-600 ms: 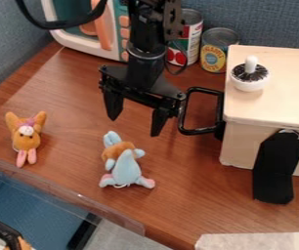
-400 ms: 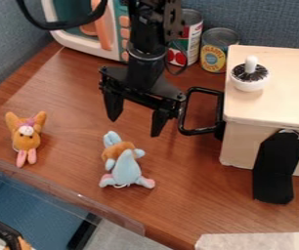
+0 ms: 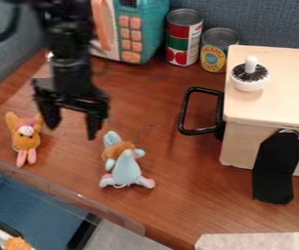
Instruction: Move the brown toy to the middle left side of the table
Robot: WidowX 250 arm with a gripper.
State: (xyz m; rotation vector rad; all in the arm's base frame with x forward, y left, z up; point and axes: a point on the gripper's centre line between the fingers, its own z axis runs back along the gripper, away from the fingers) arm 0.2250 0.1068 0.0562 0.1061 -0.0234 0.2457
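Observation:
My gripper [image 3: 72, 131] hangs over the left part of the table, open and with nothing between its fingers. Left of it and slightly lower in the view lies the brown toy [image 3: 25, 140], an orange-brown plush with pink feet; the left finger overlaps the edge of its ear in the view. To the lower right of the gripper lies a light-blue plush toy [image 3: 126, 168] with a brown patch. Both toys rest on the brown wooden table [image 3: 172, 195].
A teal toy microwave [image 3: 142, 29] and two cans [image 3: 183, 41] stand at the back. On the right is a wooden box [image 3: 283, 88] with a black handle [image 3: 183, 112], a white-knobbed lid [image 3: 249, 78] and a black holder [image 3: 276, 168]. A clear strip [image 3: 67, 193] edges the table's front left.
The arm and gripper have moved left, from above the right of the blue toy to beside the brown toy. The toys have not moved.

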